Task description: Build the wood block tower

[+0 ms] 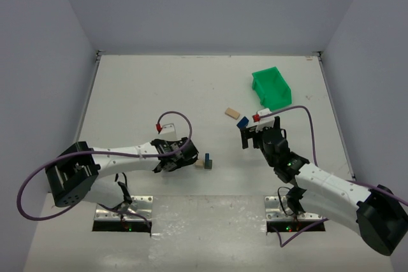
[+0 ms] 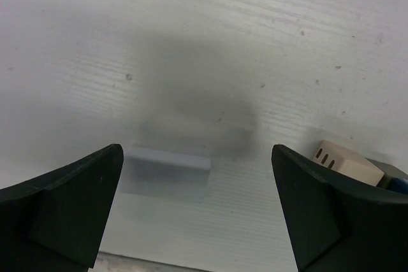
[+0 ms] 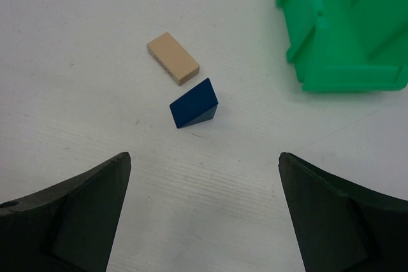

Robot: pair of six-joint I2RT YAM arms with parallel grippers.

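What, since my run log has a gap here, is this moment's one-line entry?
left gripper open, beside small stack | right gripper open, near blue wedge and tan plank | nothing held

The left arm (image 1: 127, 154) is reaching toward 3 o'clock, with the left fingers (image 2: 70, 208) pointing down and standing wide apart. The right arm (image 1: 319, 179) is stretching toward 10 o'clock, and the right fingers (image 3: 76, 221) are likewise gaping wide.

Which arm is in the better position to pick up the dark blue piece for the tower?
Right. The open right gripper hangs just short of the dark blue piece, which lies free beside the pale plank. The left gripper, also open, is farther off, by the small stack.
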